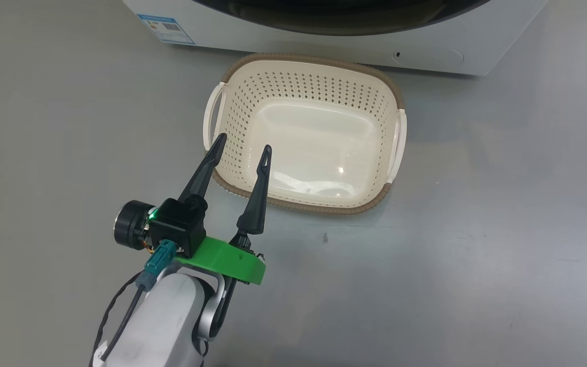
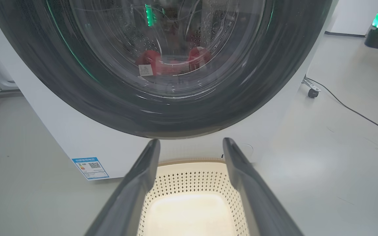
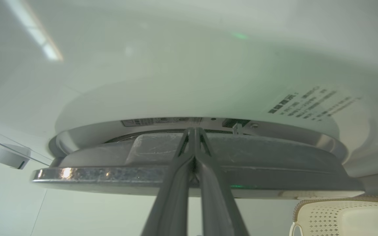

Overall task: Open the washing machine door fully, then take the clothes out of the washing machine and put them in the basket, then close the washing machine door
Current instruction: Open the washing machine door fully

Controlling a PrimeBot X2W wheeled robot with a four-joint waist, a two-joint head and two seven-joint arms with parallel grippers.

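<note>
Opening stage: washing machine door (image 2: 162,111) already ajar, clothes (image 2: 172,64) lying inside, basket (image 1: 303,58) standing empty. Right gripper (image 3: 194,129), pinched shut, nosing door rim; left gripper (image 1: 245,142) hovering wide.

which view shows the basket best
The head view: it looks down on nearly the whole basket, rim, both handles and empty bottom, before the washing machine. The left wrist view shows part of its inside between the open left gripper's fingers; the right wrist view, one corner.
</note>
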